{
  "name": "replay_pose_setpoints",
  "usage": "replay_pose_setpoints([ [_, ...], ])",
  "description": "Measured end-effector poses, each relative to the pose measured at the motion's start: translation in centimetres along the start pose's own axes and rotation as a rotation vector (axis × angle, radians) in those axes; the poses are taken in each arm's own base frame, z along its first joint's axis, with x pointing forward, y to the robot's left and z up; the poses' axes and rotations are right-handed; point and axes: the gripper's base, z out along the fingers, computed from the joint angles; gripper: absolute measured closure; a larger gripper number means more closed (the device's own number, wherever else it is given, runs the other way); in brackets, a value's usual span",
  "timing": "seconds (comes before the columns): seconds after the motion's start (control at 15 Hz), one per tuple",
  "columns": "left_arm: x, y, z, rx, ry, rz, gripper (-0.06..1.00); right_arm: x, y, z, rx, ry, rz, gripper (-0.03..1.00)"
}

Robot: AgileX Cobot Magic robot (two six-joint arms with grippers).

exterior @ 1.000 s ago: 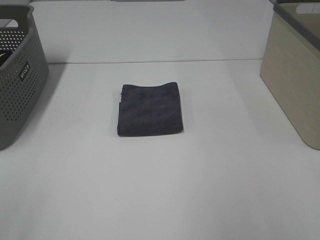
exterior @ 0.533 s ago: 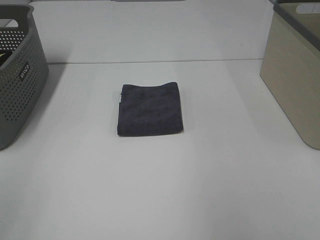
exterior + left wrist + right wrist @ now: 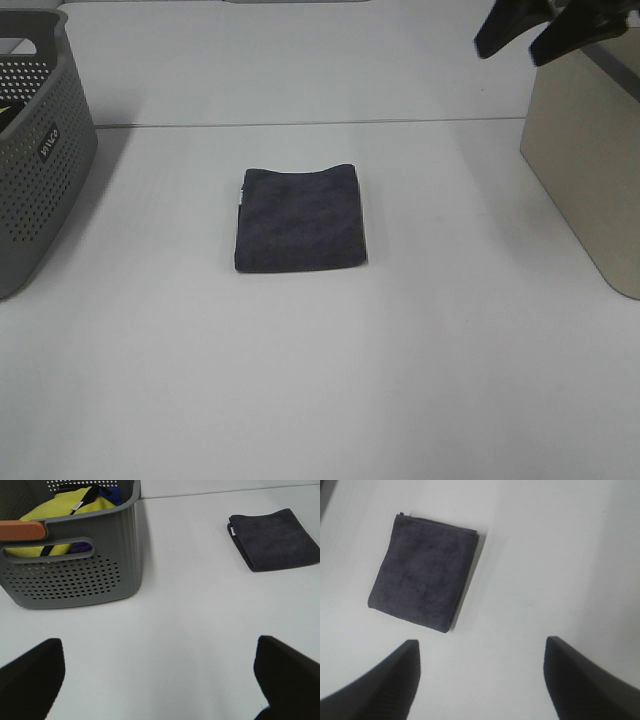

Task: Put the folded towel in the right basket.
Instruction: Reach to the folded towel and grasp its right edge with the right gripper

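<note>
The folded towel (image 3: 300, 219) lies flat near the middle of the white tabletop (image 3: 320, 380), a dark grey, nearly square pad with a soft, napped surface and a slightly wavy far edge. Nothing touches it. It sits between the two baskets, well apart from each.

The right basket (image 3: 585, 170) is a smooth beige tub with a darker rim, cut off by the edge of the high view. The left basket (image 3: 35, 150) is grey plastic, its walls perforated with small round holes and pierced by a slot handle. The left wrist view looks best into it, showing a yellow cloth (image 3: 65, 510) piled inside.

The right gripper (image 3: 510, 52) hangs high over the far right of the tabletop, next to the right basket's rim. Its dark fingers are spread wide and hold nothing. Its own camera looks down on the towel between them.

The left gripper (image 3: 159, 645) does not appear in the high view. Its wrist view shows both fingers set wide apart over bare tabletop, empty, with the left basket near.
</note>
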Motion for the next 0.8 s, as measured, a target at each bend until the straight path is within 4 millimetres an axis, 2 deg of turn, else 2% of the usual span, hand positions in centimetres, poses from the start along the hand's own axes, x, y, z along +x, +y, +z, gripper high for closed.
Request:
replay_pose_setpoints([
  [0.13, 0.0, 0.0, 0.0, 0.0, 0.0, 0.0, -0.03, -0.6, 0.4, 4.3, -0.055, 0.071, 0.006, 0.3],
  [0.2, 0.0, 0.0, 0.0, 0.0, 0.0, 0.0, -0.03, -0.6, 0.4, 5.1, -0.07, 0.084, 0.017, 0.3],
  [0.27, 0.0, 0.0, 0.0, 0.0, 0.0, 0.0, -0.03, -0.8, 0.1, 6.9, -0.111, 0.119, 0.047, 0.3],
  [0.33, 0.0, 0.0, 0.0, 0.0, 0.0, 0.0, -0.03, -0.8, -0.5, 10.2, -0.182, 0.202, 0.088, 0.3],
  [0.6, 0.0, 0.0, 0.0, 0.0, 0.0, 0.0, -0.03, -1.1, -1.6, 16.2, -0.28, 0.269, 0.145, 0.26],
  [0.8, 0.0, 0.0, 0.0, 0.0, 0.0, 0.0, -0.03, -0.7, -2.3, 19.5, -0.319, 0.292, 0.187, 0.25],
])
